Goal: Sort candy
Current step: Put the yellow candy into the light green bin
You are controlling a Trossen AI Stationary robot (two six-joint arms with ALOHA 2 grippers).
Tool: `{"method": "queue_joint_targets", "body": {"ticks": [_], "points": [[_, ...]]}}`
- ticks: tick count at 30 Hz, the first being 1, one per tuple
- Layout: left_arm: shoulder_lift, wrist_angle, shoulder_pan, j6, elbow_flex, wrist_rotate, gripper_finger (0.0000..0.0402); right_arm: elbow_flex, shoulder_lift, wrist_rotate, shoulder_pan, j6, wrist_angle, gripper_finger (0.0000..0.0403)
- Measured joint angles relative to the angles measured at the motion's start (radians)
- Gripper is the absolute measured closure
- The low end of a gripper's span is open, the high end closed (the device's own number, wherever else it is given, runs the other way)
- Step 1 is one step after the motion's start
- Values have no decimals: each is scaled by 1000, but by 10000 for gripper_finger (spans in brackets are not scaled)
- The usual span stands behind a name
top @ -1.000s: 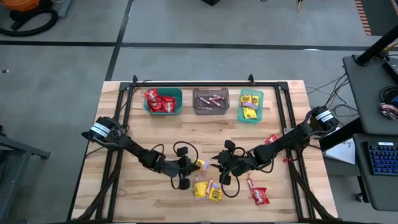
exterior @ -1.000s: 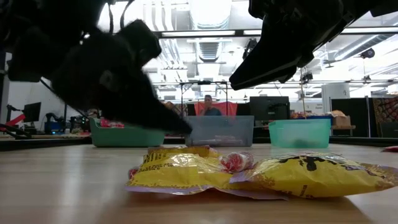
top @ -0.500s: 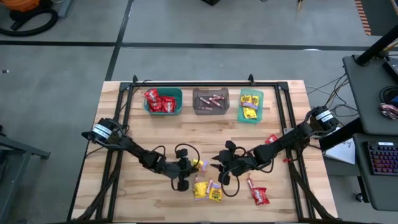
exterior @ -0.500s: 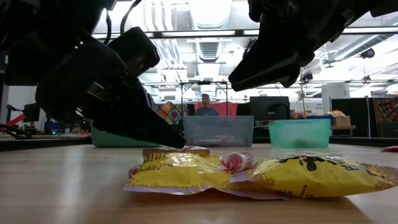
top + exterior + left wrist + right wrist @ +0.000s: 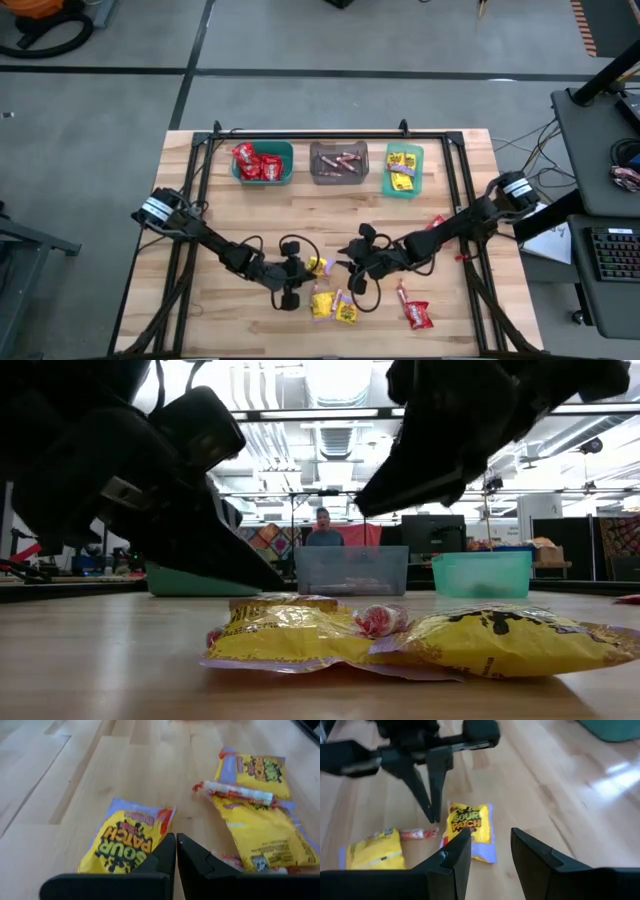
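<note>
Open-plan robotics lab: monitors [image 5: 432, 532], ceiling strip lights [image 5: 305, 414].

candy [image 5: 333, 305] between both end effectors

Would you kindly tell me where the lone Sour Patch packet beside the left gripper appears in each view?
High view: Sour Patch packet mid-table, at the left gripper tip.
Low view: probably the flat yellow edge behind the front packets.
Left wrist view: packet just beyond the shut tips.
Right wrist view: packet near the centre.
Shared landmark: the left gripper's shut tips beside it.
</note>
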Motion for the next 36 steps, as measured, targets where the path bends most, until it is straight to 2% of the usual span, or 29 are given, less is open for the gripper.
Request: {"method": "queue_joint_targets", "body": {"ticks": [4,9,36], "points": [[0,-16,0,-10,0,0,402,0,74,-53,-24,-25,73,273],[0,-27,-7,-34,-10,0,402,0,139,-167,-69,27,167,273],[0,-38,-11,-87,-40,-8,402,0,165,-145,-110,39,200,273]]}}
